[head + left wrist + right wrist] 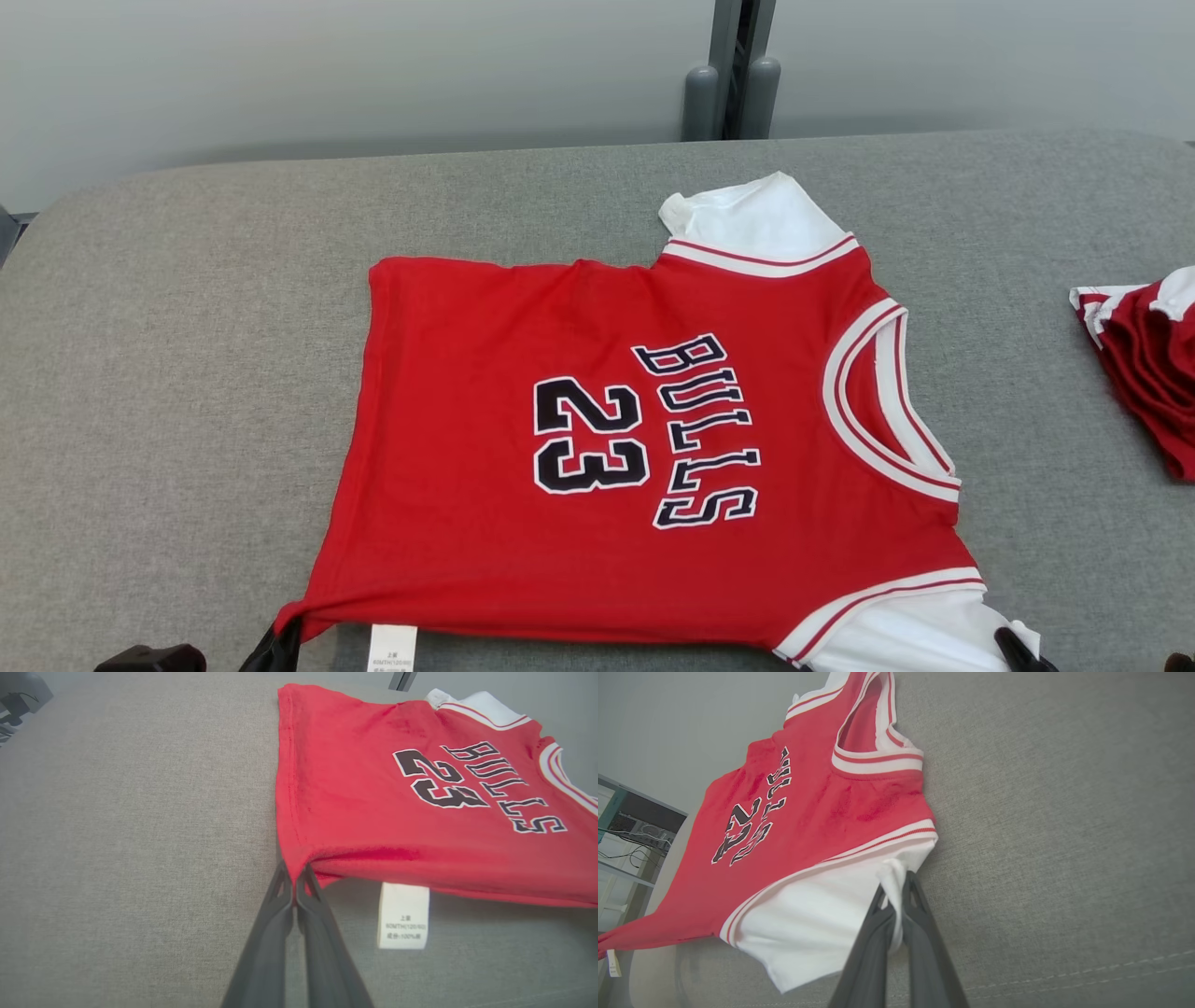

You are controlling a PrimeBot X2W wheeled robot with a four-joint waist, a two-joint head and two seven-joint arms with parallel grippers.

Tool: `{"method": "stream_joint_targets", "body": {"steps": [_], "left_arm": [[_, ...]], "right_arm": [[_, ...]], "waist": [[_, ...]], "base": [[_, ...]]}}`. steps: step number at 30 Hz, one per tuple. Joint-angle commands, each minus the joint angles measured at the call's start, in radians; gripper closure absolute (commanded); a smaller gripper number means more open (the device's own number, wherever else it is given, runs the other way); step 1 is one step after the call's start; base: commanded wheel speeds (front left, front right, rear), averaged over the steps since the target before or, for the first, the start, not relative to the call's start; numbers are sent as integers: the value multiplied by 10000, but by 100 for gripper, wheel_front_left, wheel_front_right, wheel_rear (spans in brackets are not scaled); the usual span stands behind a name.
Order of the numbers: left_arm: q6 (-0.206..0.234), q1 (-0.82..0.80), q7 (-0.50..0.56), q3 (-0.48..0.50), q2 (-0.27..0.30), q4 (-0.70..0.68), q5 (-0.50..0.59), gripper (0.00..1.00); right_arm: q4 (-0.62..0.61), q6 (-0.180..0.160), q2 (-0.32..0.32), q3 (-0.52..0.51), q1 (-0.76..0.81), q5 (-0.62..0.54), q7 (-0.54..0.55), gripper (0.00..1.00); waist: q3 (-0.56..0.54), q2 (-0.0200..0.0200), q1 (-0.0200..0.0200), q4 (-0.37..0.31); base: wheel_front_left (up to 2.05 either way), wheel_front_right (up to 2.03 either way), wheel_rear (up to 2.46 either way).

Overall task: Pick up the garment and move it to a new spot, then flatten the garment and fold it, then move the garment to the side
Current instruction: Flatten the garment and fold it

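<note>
Pinching the near hem corner of the garment [523,523] with the left hand [293,877], both dark fingers clenched together on a small tuck of red cloth. Gripping the near sleeve [817,924] with the right hand [896,884], fingers likewise closed tight, with a twist of white fabric bunched between them.

Spread front-up across the middle of the grey fabric-covered table [168,392], turned sideways: hem toward the robot's left, neckline toward its right. Printed in black with white outlines, "23" and "BULLS", reading sideways in the head view. Trimmed in white and red stripes at the collar and both armholes. Mostly flat over the far half. Raised a little along the near edge between the two hands, with shadow beneath it in the left wrist view. Drawn taut toward the left-hand corner, pulled to a point there.

Poking out past the far edge, the far sleeve [747,219], white and slightly crumpled. Dangling from the near edge just beside the left hand, a white care label [403,914] with small print.

Well apart at the table's right side, a pile of red and white garments [1144,364]. Beyond the far edge, two grey posts [728,98] against a pale wall.
</note>
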Motion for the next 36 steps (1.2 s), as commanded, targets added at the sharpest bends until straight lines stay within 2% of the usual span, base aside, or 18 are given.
{"method": "stream_joint_targets", "body": {"steps": [1, 8, 16, 26, 34, 35, 36], "left_arm": [[157, 141, 97, 93, 122, -239, -13, 100], [348, 186, 596, 87, 434, -947, 6, 100], [-62, -836, 985, 123, 691, -780, -61, 100], [-970, -2707, 986, -35, 512, 534, -196, 100], [-1555, -3626, 534, -224, 115, 1734, -231, 100], [-1610, -3702, 483, -236, 80, 1846, -230, 97], [-1645, -3743, 439, -247, 48, 1946, -231, 58]], "right_arm": [[-314, -3, 128, -291, 168, -172, 283, 100], [-1341, -3, 600, -1059, 264, -687, 1565, 100], [-1744, -1, 680, -1084, -1306, -1106, 2539, 100], [-331, -1, 629, -511, -4158, -1506, 2834, 100], [869, -1, 627, -490, -5316, -1279, 1984, 100], [976, -1, 634, -420, -5386, -1229, 1876, 100], [1061, -1, 629, -363, -5427, -1189, 1748, 88]], "waist": [[-15, -1, 0, -5], [69, -1, 0, -13], [677, -1, 0, -107], [2010, -1, 0, -168], [2560, -1, 0, -202], [2580, -1, 0, -210], [2590, -1, 0, -222]], "base": [[0, 0, 0], [0, 0, 0], [0, 0, 0], [0, 0, 0], [0, 0, 0], [0, 0, 0], [0, 0, 0]]}}
